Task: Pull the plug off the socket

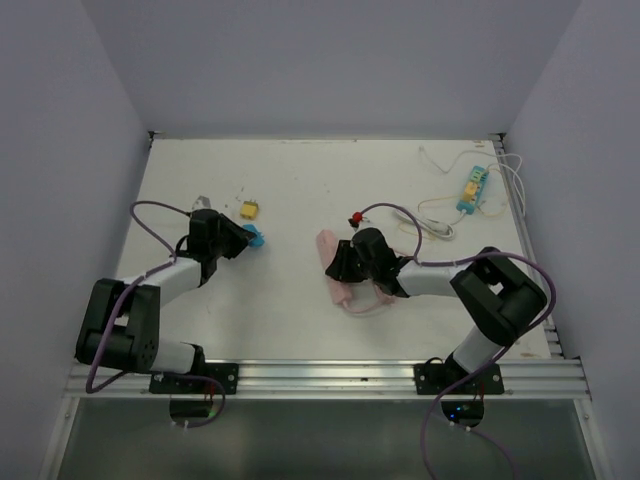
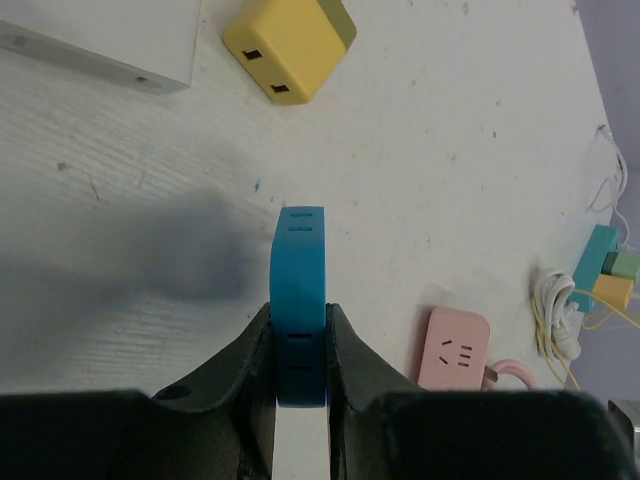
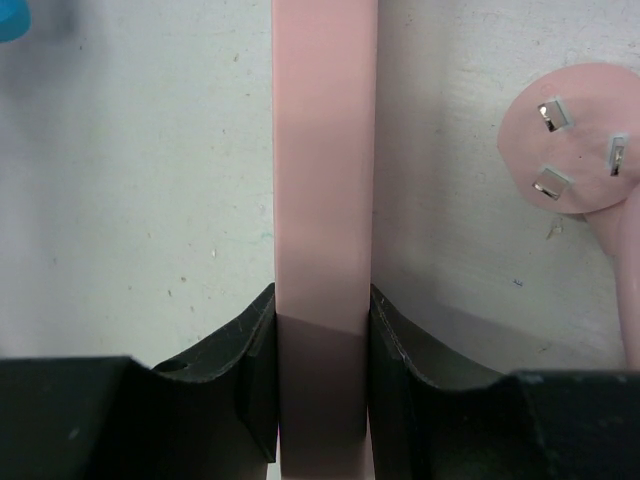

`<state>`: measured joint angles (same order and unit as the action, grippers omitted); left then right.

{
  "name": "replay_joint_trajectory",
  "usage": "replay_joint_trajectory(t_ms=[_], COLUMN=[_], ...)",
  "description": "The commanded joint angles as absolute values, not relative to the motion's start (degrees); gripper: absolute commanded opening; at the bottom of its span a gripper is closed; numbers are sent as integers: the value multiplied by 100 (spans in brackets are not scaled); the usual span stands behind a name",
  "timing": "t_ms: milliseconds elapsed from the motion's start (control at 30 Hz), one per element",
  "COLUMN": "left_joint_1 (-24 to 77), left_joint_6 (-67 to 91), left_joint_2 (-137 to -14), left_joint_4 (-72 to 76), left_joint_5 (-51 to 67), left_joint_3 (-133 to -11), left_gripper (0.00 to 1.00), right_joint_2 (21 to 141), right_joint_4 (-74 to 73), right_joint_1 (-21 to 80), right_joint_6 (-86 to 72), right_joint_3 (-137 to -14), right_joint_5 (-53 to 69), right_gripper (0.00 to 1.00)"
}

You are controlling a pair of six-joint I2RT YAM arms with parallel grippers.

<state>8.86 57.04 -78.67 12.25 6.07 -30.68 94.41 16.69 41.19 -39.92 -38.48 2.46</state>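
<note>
Slim blue plug [image 2: 298,260] pinched in left gripper [image 2: 298,318], long axis straight ahead; pink socket strip [image 3: 324,150] likewise in right gripper [image 3: 322,302].

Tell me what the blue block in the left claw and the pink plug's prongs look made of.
Blue block: likely moulded plastic, smooth satin, even colour with soft sheen. Prongs on the pink plug: bare metal by their silvery glint; which metal I cannot tell.
</note>
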Motion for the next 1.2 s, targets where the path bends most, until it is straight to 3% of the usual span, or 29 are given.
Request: replay_joint_trajectory(t_ms=[0,100,300,500,633,667,767,800,967,1167], left_joint_1=[677,581,466,247,220,220,220,220,220,220], left_joint_6=[5309,5309,5230,5019,4747,4676,4238,3967,3078,2541], left_joint_2=[-8348,-8718,-8833,-8483,-7850,-7701,-7147,-6937,-6225,-5057], left_joint_4=[1432,1590,1661,1187,529,214,-629,-850,-2187,-2970], left_joint_5=[993,1177,1187,1117,792,730,537,475,220,-369], left_joint_3=[-3532,-3577,-3402,-3366,-3489,-3585,-3962,-4094,-4974,-5247], left_gripper=[18,28,58,75,82,82,90,97,98,98], right_joint_2=[9387,9378,9316,9141,8878,8807,8491,8386,7569,7093], right_joint_4=[1037,1037,984,704,326,238,-236,-516,-1421,-2407], right_joint_1=[4087,4087,4087,4087,4104,4113,4148,4175,4280,4228], right_joint_6=[-3727,-3656,-3560,-3446,-3296,-3218,-3068,-3050,-2945,-2584], right_joint_3=[-3691,-3683,-3718,-3823,-4025,-4078,-4315,-4446,-4824,-4957], right_joint_5=[158,246,325,352,360,343,176,80,-465,-1763], right_gripper=[0,0,0,4,27,40,65,69,89,96])
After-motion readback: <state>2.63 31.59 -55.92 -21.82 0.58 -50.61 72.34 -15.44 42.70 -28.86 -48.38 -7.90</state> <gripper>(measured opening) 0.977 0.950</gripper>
